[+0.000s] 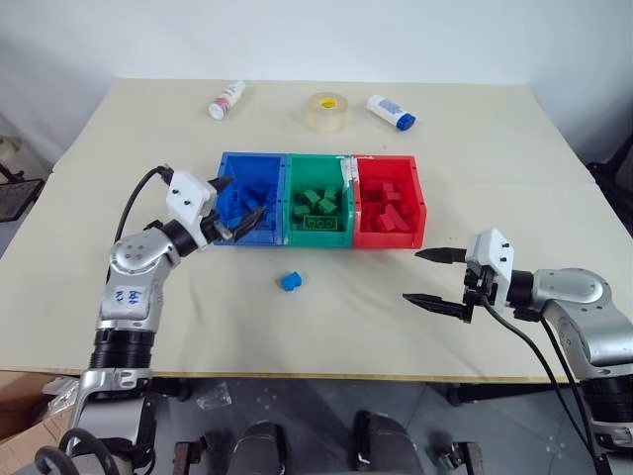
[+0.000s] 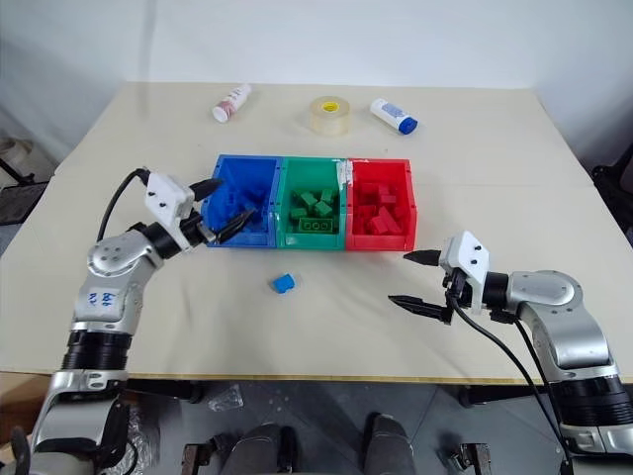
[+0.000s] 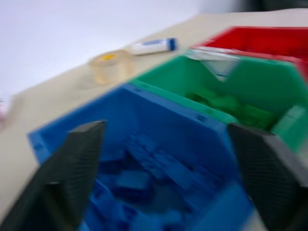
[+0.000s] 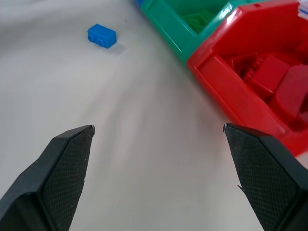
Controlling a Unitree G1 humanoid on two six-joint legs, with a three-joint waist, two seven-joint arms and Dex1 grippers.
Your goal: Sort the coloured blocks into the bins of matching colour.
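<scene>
Blue block [image 1: 290,281] lies loose on the table [image 1: 514,168], in front of the 3 joined bins [image 1: 319,237]. Left gripper [image 1: 235,209], spread and empty, hovers at the blue bin [image 1: 229,162]; right gripper [image 1: 427,276], spread and empty, sits well right of the block.

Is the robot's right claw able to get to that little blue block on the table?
Probably yes. The right claw is open and empty, and only bare table lies between it and the blue block, which sits apart from the bins.
</scene>
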